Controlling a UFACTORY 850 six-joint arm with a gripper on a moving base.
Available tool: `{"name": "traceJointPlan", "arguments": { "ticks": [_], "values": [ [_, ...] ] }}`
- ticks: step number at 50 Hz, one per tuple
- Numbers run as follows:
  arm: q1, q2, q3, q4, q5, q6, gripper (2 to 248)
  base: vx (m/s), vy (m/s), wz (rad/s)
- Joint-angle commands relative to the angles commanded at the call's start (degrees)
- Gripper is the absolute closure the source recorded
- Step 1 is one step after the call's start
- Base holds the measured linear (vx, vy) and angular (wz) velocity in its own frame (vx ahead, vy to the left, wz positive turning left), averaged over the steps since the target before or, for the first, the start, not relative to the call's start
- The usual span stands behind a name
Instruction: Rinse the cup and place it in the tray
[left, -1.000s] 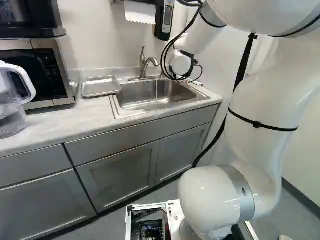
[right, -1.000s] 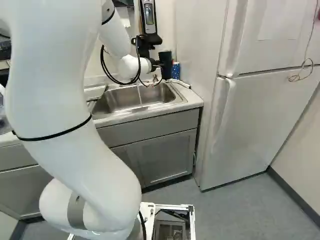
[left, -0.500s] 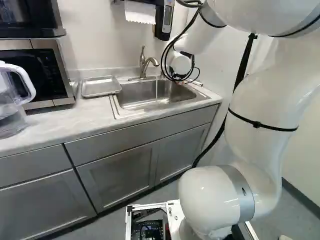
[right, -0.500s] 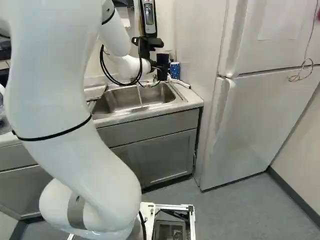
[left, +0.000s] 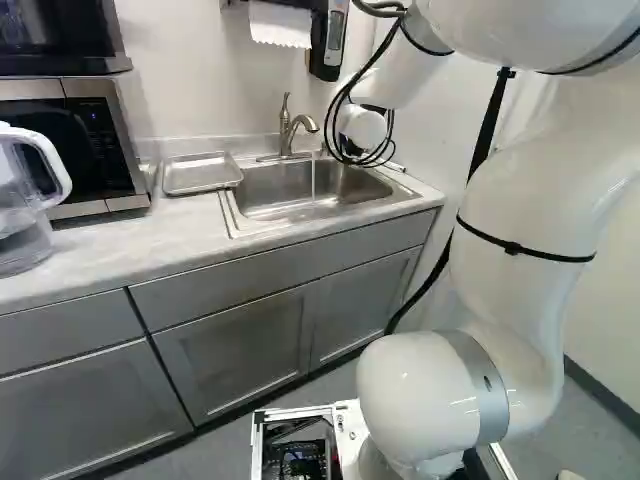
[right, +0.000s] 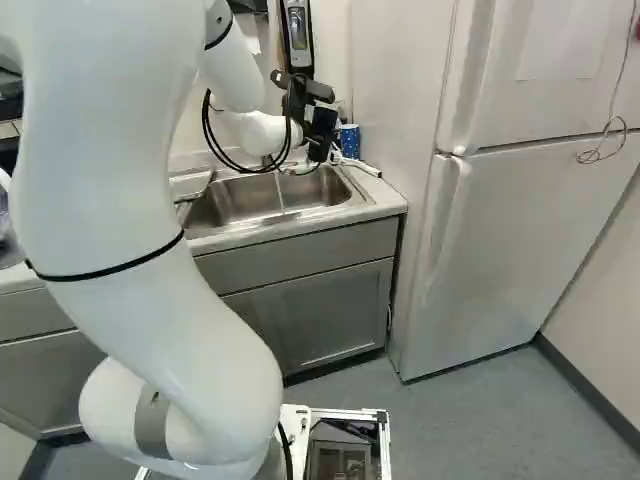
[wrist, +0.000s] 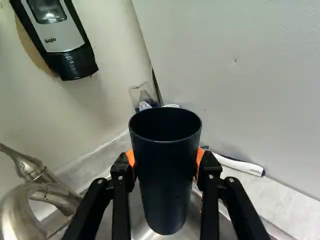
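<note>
Pressing in from both sides in the wrist view, the orange pads (wrist: 130, 157) of the gripper (wrist: 165, 160) have the dark cup (wrist: 167, 195) firmly between them, its open mouth showing. The faucet (wrist: 17, 212) stands off to one side of the cup, so I judge that the rinse position isn't reached here, or has been left; which of the two, I can't tell.

In the right base view the change is clear. A second ago the cup stood about upright and a little higher; now it is slightly lower and seems to lean, and the dark wrist housing (right: 305, 88) has swung round above it. The blue container (right: 350, 140) behind shows more fully. The water stream (right: 280, 192) runs on into the sink (right: 230, 200), well apart from the cup. To me this looks like the wrist turning the cup, either to tip water out or to angle it for the stream. Tipping should stay over the basin, or water could reach the counter.

In the left base view the arm (left: 362, 128) has shifted only slightly, its cables with it, and the base hasn't moved. The cup is hidden there. The tray (left: 202, 173) lies unchanged beside the sink, without the cup, so placing is still to come.
</note>
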Motion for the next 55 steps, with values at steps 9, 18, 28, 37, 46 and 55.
{"name": "traceJointPlan", "arguments": {
  "ticks": [9, 18, 28, 37, 46, 55],
  "values": [
    [-0.12, -0.03, -0.03, -2.62, -0.18, 1.81, 125, 0.0, 0.0, 0.0],
    [-0.12, -0.03, -0.03, -5.6, -0.18, 1.81, 125, 0.0, 0.0, 0.0],
    [-0.34, 0.0, 0.0, -8.81, -0.44, 1.81, 125, 0.0, 0.0, 0.0],
    [-0.94, 0.24, 0.26, -11.35, -1.01, 1.81, 125, 0.0, 0.0, 0.0],
    [-1.61, 0.52, 0.57, -13.88, -1.69, 1.81, 125, 0.0, 0.0, 0.0],
    [-2.26, 0.69, 0.74, -16.41, -2.39, 1.81, 125, 0.0, 0.0, 0.0]
  ]
}}
